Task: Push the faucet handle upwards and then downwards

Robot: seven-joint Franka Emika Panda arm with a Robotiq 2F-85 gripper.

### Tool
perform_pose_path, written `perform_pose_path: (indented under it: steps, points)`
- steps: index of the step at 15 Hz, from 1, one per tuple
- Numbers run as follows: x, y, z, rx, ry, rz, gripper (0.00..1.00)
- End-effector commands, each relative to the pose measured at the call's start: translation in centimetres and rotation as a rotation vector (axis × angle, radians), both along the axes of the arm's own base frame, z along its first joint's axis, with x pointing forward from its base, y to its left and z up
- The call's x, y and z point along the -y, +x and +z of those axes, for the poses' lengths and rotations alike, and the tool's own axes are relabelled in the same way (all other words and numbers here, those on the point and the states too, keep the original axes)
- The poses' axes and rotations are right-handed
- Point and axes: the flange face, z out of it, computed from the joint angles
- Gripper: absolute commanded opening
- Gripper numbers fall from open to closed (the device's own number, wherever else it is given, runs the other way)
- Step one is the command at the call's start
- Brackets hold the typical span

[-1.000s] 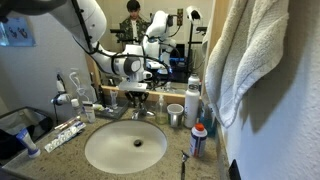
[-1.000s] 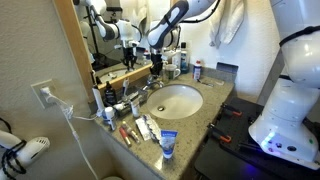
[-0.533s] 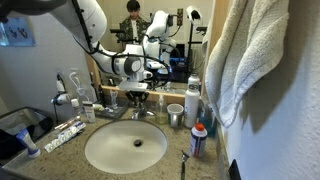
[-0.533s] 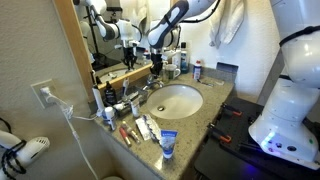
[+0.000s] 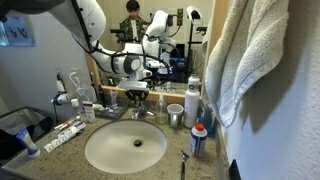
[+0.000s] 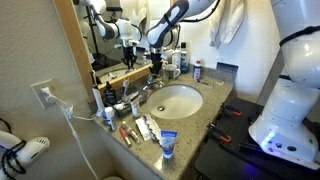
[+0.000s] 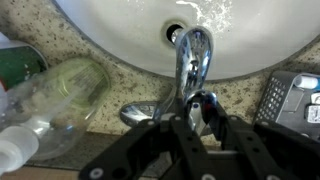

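The faucet handle (image 7: 201,106) is a small chrome lever behind the chrome spout (image 7: 193,52), which reaches over the round white sink (image 7: 110,35). My gripper (image 7: 203,122) comes in from the bottom of the wrist view. Its two black fingers (image 7: 183,126) stand close together, one on each side of the handle, which sits pinched between them. In both exterior views the gripper (image 5: 138,97) (image 6: 155,68) hangs straight down over the faucet (image 5: 136,110) (image 6: 149,89) at the back of the sink (image 5: 100,150) (image 6: 195,103).
A white mug (image 5: 175,115) stands beside the faucet. A toothpaste tube (image 5: 197,141) (image 6: 167,143), brushes and small bottles (image 5: 88,110) crowd the granite counter. A clear plastic bottle (image 7: 50,100) stands beside the faucet. A towel (image 5: 250,60) hangs close by. The mirror stands right behind.
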Motion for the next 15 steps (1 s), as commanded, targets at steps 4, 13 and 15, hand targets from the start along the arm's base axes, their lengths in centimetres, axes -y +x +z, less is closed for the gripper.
perform_pose_path:
  steps: [4, 13, 15]
  points:
    - [-2.1, 1.2, 6.0, 0.098, -0.011, 0.055, 0.07]
    - [-2.6, 1.6, 6.3, 0.113, -0.014, 0.065, 0.07]
    - [-2.6, 1.6, 6.3, 0.113, -0.015, 0.064, 0.07]
